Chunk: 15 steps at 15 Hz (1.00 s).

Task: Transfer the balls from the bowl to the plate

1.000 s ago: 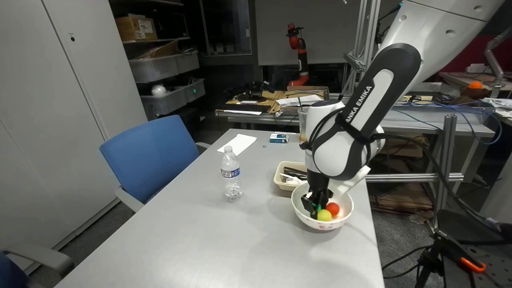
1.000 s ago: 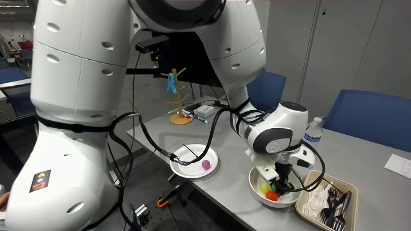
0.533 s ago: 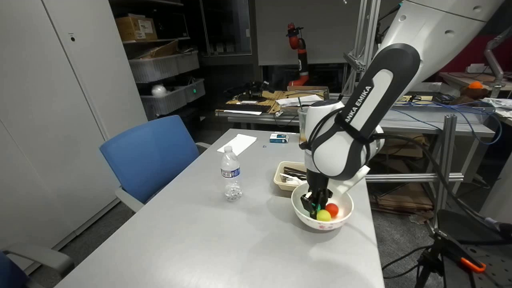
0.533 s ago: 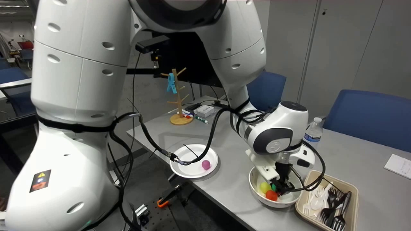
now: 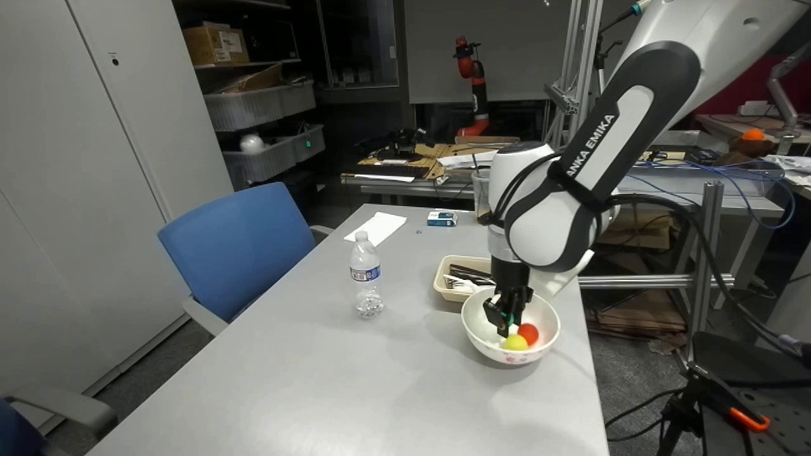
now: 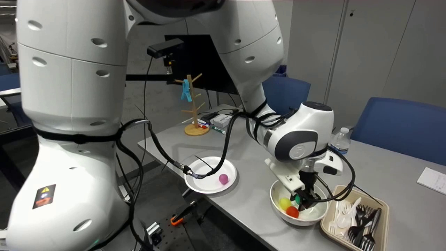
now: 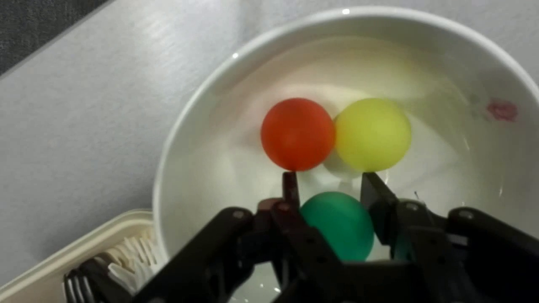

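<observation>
The white bowl (image 5: 476, 334) stands near the table edge. My gripper (image 7: 330, 185) is shut on the green ball (image 7: 341, 227), which sits between its fingers just above the bowl's bottom. The green ball (image 6: 297, 199) also shows in an exterior view, partly covered by the fingers. The red ball (image 7: 298, 134) and the yellow ball (image 7: 373, 134) lie side by side in the bowl, just ahead of the fingertips in the wrist view. The white plate (image 6: 197, 187) lies on the table nearer the robot base, with a pink ball (image 6: 223, 179) on it.
A beige tray of plastic cutlery (image 6: 382, 216) stands right beside the bowl. A clear water bottle (image 5: 365, 272) stands on the table. A wooden stand (image 6: 195, 130) and markers are beyond the plate. The arm's black cable (image 6: 225, 143) hangs in front of the plate.
The gripper has risen a little inside the bowl, and the green ball has come up with it. The red and yellow balls have barely shifted in the bowl.
</observation>
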Each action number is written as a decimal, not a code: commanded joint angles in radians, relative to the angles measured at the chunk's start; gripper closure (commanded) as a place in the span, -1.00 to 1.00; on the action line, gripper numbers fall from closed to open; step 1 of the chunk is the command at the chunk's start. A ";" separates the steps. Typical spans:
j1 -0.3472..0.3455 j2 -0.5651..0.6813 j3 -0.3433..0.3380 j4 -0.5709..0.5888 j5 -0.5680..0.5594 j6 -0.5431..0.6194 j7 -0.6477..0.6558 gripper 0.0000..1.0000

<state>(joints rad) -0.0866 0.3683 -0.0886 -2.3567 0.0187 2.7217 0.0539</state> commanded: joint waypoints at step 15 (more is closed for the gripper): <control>0.044 -0.436 0.093 -0.278 0.203 -0.271 -0.479 0.66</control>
<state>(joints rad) -0.0718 0.0122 -0.0080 -2.5812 0.1340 2.5041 -0.3214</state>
